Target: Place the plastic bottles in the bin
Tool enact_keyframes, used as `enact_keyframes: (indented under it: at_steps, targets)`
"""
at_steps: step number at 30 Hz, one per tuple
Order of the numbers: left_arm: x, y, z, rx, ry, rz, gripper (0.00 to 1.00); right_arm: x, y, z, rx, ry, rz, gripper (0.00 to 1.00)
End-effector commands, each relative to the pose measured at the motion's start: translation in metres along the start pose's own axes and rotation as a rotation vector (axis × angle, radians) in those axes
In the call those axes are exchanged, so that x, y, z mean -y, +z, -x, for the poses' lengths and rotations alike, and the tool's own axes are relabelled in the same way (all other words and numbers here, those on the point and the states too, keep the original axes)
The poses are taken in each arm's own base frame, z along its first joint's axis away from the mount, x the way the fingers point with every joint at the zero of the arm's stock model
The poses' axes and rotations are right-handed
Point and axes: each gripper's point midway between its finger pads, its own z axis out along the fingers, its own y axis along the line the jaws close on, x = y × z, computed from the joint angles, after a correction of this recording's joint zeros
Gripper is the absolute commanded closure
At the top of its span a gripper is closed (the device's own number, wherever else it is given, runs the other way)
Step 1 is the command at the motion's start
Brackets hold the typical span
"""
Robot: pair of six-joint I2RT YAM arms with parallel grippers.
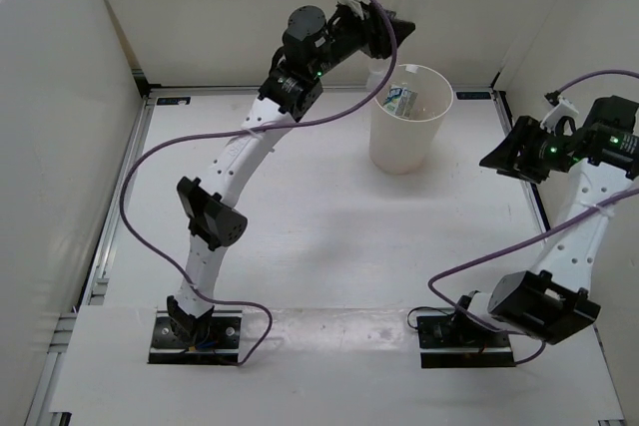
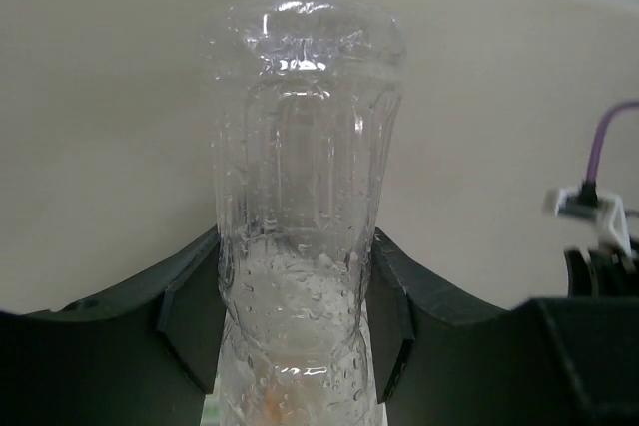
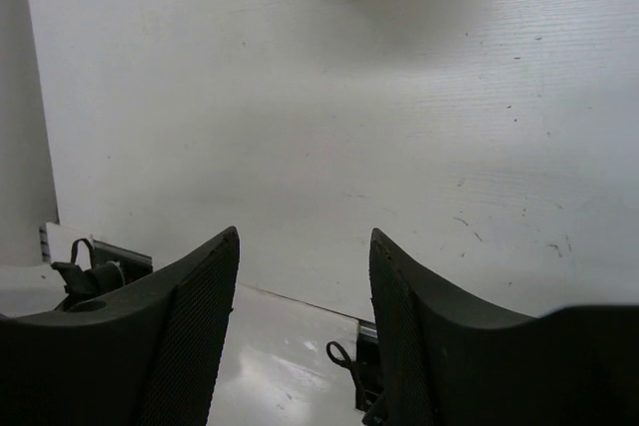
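Left fingers point(image 2: 185, 331) clamped on plain clear bottle point(image 2: 300, 147).
Bottle sits between them, upper centre of top view, just above bin point(image 1: 407, 152) in frame; right fingers point(image 3: 200, 336) apart, empty, right edge.

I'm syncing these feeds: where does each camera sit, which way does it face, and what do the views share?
Top: above and behind the arm bases, looking down on the table, bin and both arms.
Left wrist: on the left gripper, facing the wall past its clamped clear bottle.
Right wrist: on the open right gripper, looking down across the table at the bin's base.
Shared: top and left wrist show the bottle; top and right wrist, the bin.
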Motion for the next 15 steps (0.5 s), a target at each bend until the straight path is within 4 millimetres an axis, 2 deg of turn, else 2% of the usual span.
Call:
enact_keyframes:
  at_steps: [1, 2, 3, 4, 11, 12, 13, 15]
  targets:
    - [-0.006, 0.027, -0.004, 0.110, -0.135, 0.016, 0.56, -0.002, -0.018, 0.000, 0.059, -0.041, -0.045, 0.41]
    - [-0.008, 0.031, 0.004, 0.154, -0.138, 0.015, 0.56, -0.002, -0.019, -0.001, 0.059, -0.036, -0.048, 0.41]
    - [-0.016, 0.041, -0.014, 0.155, -0.151, 0.027, 0.56, -0.008, -0.027, -0.003, 0.090, -0.055, -0.056, 0.41]
    - [-0.017, 0.040, 0.003, 0.210, -0.165, 0.044, 0.56, -0.006, -0.025, -0.003, 0.078, -0.044, -0.055, 0.40]
    - [-0.028, 0.061, -0.035, 0.232, -0.167, 0.102, 0.55, -0.008, -0.036, -0.013, 0.116, -0.015, -0.077, 0.40]
    - [-0.030, 0.059, -0.024, 0.259, -0.163, 0.113, 0.55, -0.010, -0.035, -0.014, 0.113, -0.019, -0.076, 0.40]
    - [-0.037, 0.064, -0.042, 0.240, -0.161, 0.131, 0.55, -0.012, -0.033, -0.015, 0.108, -0.024, -0.068, 0.40]
    - [-0.043, 0.065, -0.046, 0.245, -0.153, 0.158, 0.55, -0.018, -0.033, -0.017, 0.106, -0.036, -0.063, 0.40]
